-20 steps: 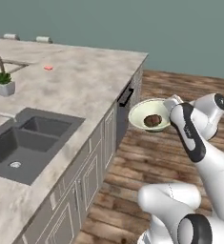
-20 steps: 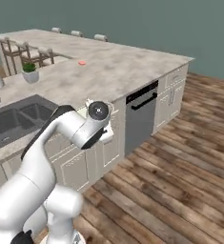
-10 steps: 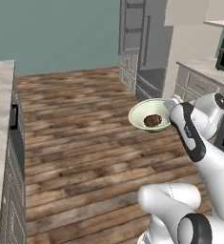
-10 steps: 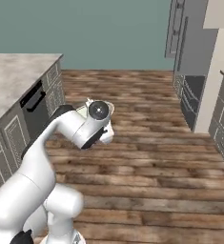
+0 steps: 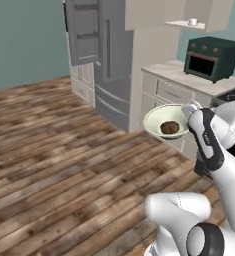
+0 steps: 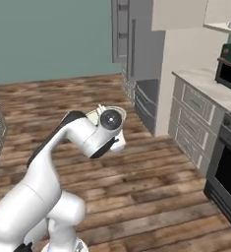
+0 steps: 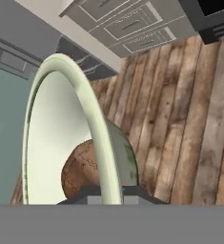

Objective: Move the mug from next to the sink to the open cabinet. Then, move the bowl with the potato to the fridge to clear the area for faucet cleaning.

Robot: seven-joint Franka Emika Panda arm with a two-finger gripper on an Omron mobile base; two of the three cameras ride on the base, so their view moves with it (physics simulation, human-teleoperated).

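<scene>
Over the last second the whole scene has been swung round by the driving base: the island counter and sink that filled both base views have been replaced by wooden floor and then by the fridge (image 5: 106, 60), so the change is one of the cameras, not of the things. Relative to the jaws, the bowl (image 5: 167, 121) has kept its place throughout, which suggests a firm hold during the turn. The mug (image 5: 192, 22) is seen resting on the shelf of the open cabinet (image 5: 196, 24), high above and beyond the jaws, so the first half of the task is judged done and the carrying of the bowl to the fridge is under way. The jaws (image 7: 112, 193) are nearly closed and are pinched on the rim of the bowl, which runs up and away from them in the hand view, one finger on each side of the thin wall. The potato (image 7: 82, 169) is lying inside the bowl, just beside the jaws on the inner side of the rim. The fridge stands well ahead of the jaws with an upper door open.
</scene>
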